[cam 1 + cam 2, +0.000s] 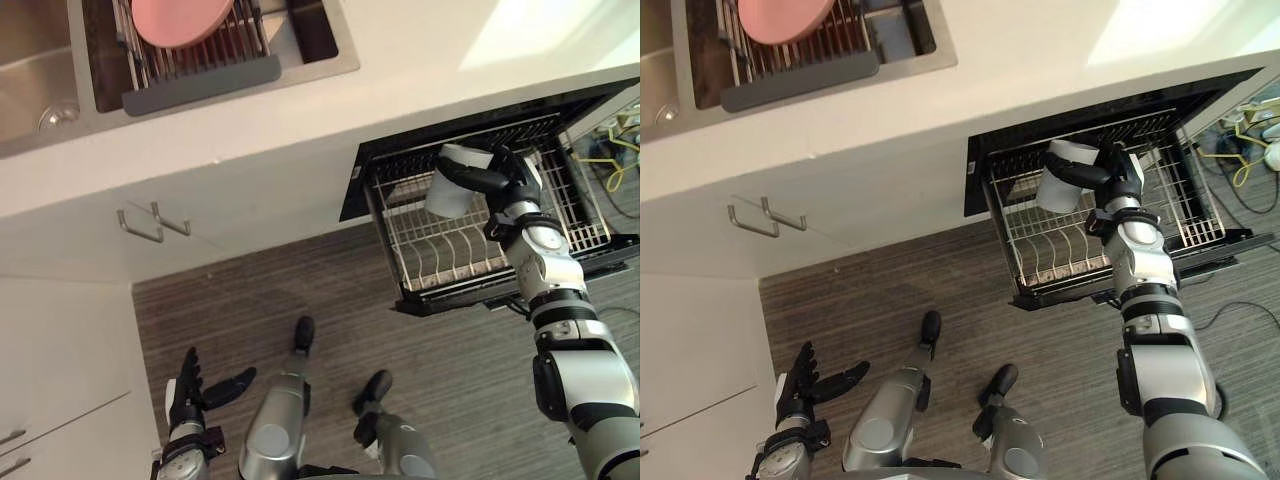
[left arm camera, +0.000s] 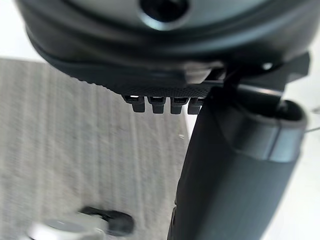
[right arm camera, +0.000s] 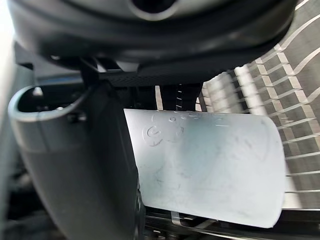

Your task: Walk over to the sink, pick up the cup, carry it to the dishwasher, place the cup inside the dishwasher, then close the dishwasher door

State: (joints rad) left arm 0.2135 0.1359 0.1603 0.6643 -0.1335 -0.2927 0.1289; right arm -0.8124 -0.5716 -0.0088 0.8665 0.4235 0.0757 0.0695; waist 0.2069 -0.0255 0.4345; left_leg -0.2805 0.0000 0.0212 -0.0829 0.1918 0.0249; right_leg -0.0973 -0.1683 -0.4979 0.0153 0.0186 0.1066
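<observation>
White countertop (image 1: 420, 60) with steel sink (image 1: 40, 90) over dark wood-grain floor (image 1: 450, 360). Pale plastic cup (image 1: 448, 195) over white wire rack (image 1: 440, 250) of open black dishwasher (image 1: 352, 180), clasped by right hand (image 1: 508, 178). Long axis tilted, wider end toward counter, possibly mouth. Left hand (image 1: 188, 395) low by cabinet, fingers spread.

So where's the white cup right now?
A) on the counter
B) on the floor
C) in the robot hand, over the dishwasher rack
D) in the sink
C: the right robot hand is curled round the cup and holds it above the dishwasher rack.
</observation>
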